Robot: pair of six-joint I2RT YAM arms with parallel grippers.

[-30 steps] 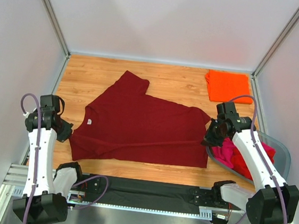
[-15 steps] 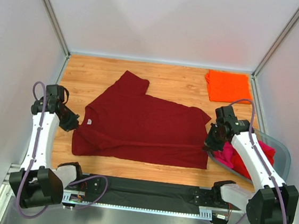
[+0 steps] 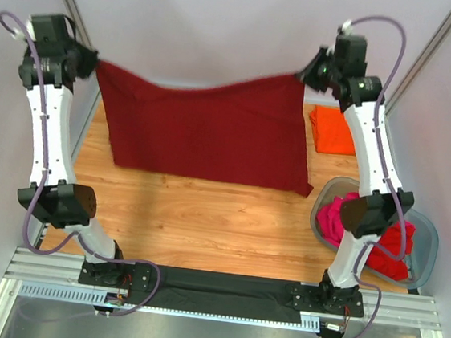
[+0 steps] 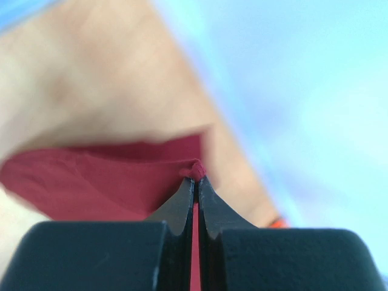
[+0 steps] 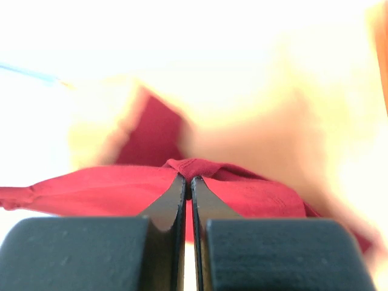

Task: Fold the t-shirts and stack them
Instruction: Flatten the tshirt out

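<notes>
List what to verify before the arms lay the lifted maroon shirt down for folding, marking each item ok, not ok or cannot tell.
1. Left gripper shut on one upper corner of the maroon shirt: ok.
2. Right gripper shut on the opposite corner: ok.
3. Top edge taut: not ok, it sags mid-span.
4. Lower hem off the table: cannot tell.
5. Orange shirt lies folded at the far right: ok.
6. Remaining shirts inside the tub: ok.

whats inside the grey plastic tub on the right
Crumpled magenta-pink cloth and red cloth fill the grey translucent plastic tub. The white right arm crosses it, hiding the middle and anything beneath.
</notes>
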